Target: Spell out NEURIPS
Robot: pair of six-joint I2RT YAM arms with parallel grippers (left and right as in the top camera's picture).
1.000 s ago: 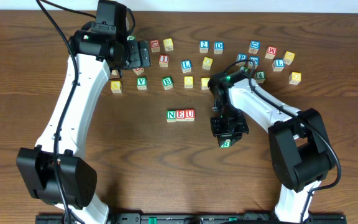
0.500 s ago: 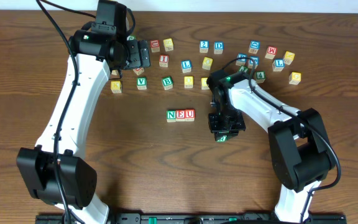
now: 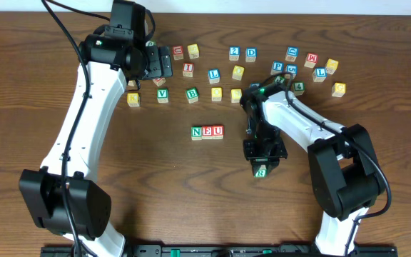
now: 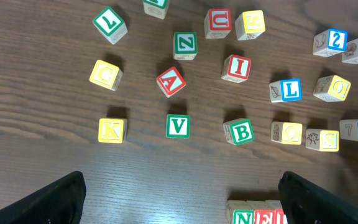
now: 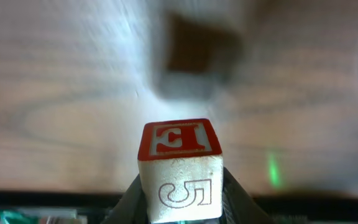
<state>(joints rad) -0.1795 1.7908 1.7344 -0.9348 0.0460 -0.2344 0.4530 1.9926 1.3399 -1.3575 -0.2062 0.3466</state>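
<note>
NEURIPS cube (image 5: 179,162), green-topped, is pinched between the right fingers (image 5: 238,200), apparently above the surface (image 3: 155,193), near the placed N-E-U row (image 3: 207,132) and to its right. Left fingers (image 4: 55,199) spread wide, empty, over loose cubes (image 4: 178,126). Four letters seem left.

A dark wooden table (image 3: 155,200) seen from above, under even light.
The top is brown wood, with grain lines that run from side to side. Along its far edge shows a narrow pale strip (image 3: 284,6), wall or floor I cannot tell. In the right wrist view the wood looks washed out by glare, with a small green spot of light (image 5: 271,168).
</note>
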